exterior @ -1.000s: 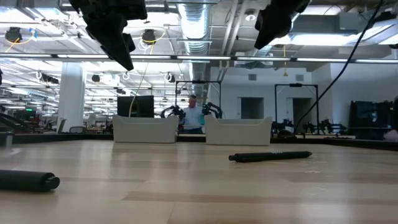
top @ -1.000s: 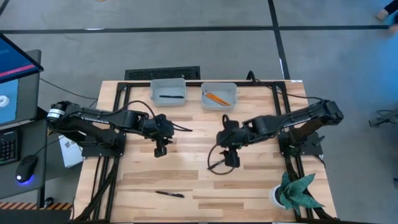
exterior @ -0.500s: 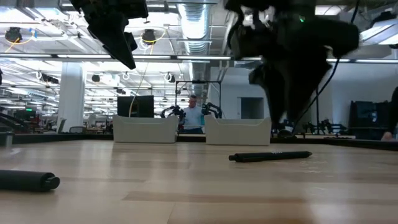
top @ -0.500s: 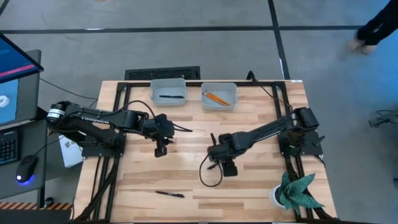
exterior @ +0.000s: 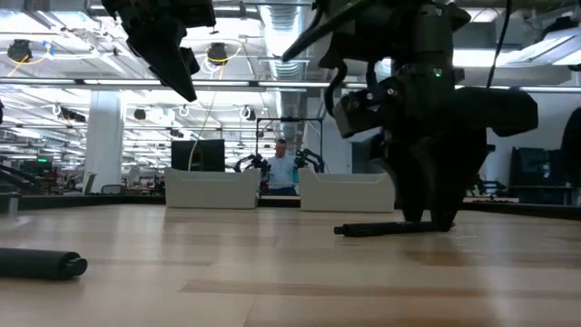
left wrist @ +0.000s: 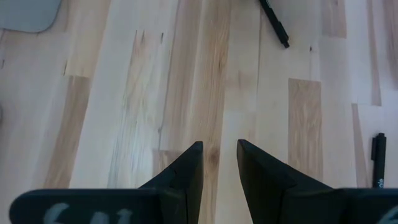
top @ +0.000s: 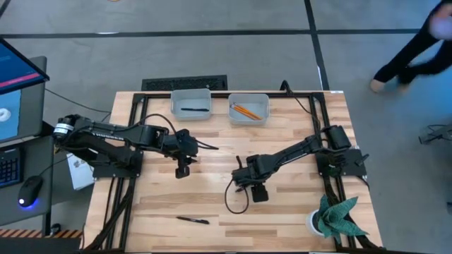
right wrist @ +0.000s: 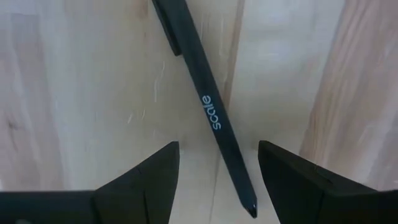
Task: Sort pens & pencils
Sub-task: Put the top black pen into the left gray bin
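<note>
high view: i am working at mid table with my right gripper, low over a black pen that my arm mostly hides here; my left gripper is waiting above bare wood, clear of the work. one pen is lying in the left grey bin and the orange pencils in the right grey bin, so the bins are marking the two sorts. another pen is lying near the front edge, untouched. low view: my right gripper is standing down at the pen, which is lying flat on the table. left wrist view: my left fingers are showing a narrow gap, holding nothing. right wrist view: my fingers are spread wide with the pen lying slantwise between them, not yet touched; i am straddling it so that closing should catch the barrel. i judge the grasp is next, then the left bin.
</note>
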